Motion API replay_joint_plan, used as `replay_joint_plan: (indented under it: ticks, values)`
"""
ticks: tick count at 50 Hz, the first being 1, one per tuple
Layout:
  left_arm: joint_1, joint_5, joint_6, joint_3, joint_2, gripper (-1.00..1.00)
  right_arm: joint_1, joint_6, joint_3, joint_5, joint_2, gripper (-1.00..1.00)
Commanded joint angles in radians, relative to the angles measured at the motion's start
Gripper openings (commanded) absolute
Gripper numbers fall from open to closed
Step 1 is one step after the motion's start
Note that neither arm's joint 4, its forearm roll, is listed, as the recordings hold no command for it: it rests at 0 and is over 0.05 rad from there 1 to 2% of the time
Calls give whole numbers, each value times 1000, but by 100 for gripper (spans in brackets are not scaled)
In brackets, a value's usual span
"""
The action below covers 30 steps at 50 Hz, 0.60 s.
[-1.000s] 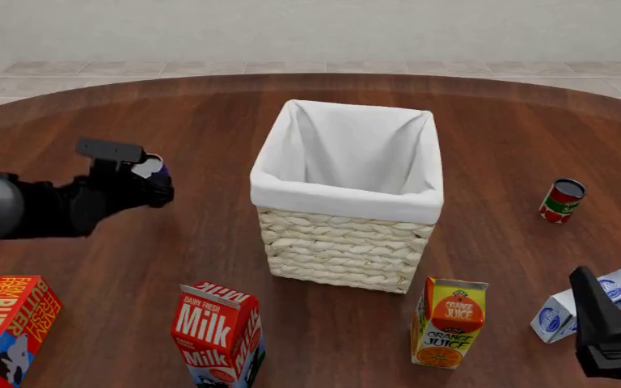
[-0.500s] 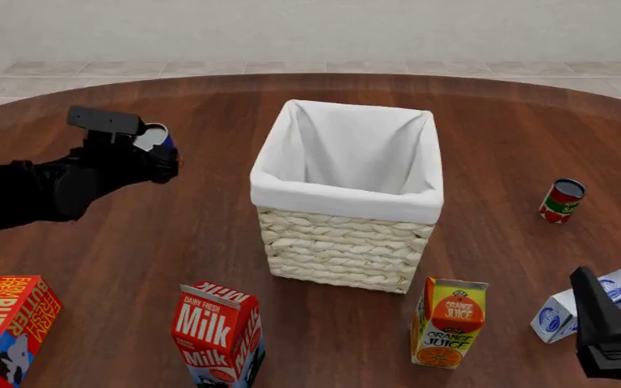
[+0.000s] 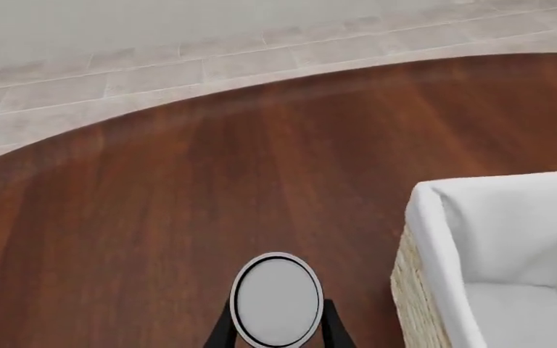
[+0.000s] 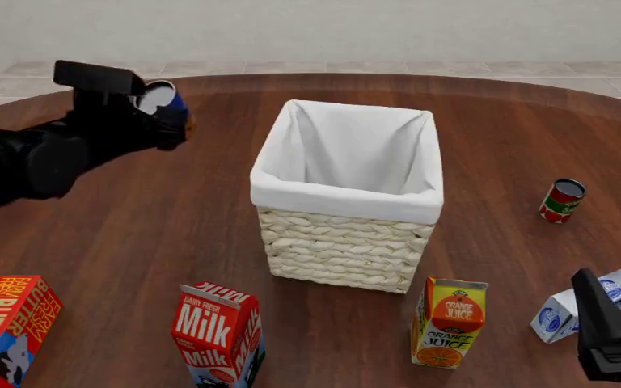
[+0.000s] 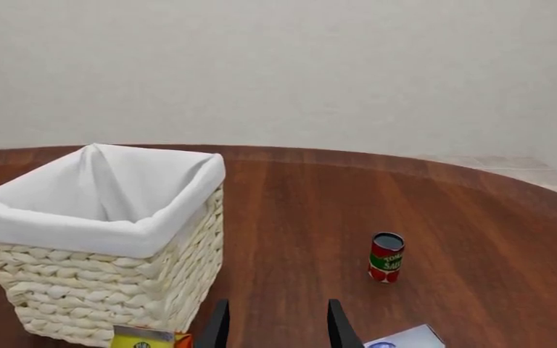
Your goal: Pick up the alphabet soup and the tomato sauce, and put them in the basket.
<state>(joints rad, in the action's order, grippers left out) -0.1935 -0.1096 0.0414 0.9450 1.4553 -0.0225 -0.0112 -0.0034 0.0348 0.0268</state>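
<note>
The left claw [image 4: 165, 109] is closed tight on the soup [image 4: 158, 99]. It holds the can up in the air, off the table [image 4: 181, 226], so it can go over the tall wall of the basket [image 4: 345, 242]. In the left wrist view the grey top of the can sits between the two dark fingers [image 3: 329, 326], one on each side. That squeeze keeps the can from falling. The can leans a bit, with its top turned toward the camera.

The can is to the left of the basket and not yet over it. The basket is open at the top, with a white cloth [image 4: 343, 194] folded over the rim, and nothing shows inside it. I think the next move is to carry the can sideways over the cloth and then let go.

The right claw [image 5: 276, 322] is open and holds nothing. It waits low by the near edge, next to a small blue and white carton [image 4: 591, 303]. The sauce [image 4: 561, 200] stands on the table to the right of the basket, well apart from it. It is on the right claw's side, so that claw can reach it best.

A milk carton [image 4: 216, 331], a juice carton [image 4: 449, 322] and a butter box [image 4: 3, 327] stand near the front. They are not part of the job.
</note>
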Motion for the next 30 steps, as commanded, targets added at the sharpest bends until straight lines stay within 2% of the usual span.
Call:
replay_joint_plan:
  ticks: [1, 16, 30]
  values:
    - [-37, 33, 5, 37, -52, -100, -1, 0, 0, 0, 0, 100]
    - [-96, 68, -3, 72, -83, -100, -2, -1, 0, 0, 0, 100]
    - [-185, 139, -25, 148, -108, -100, -3, 1, 0, -14, -14, 100]
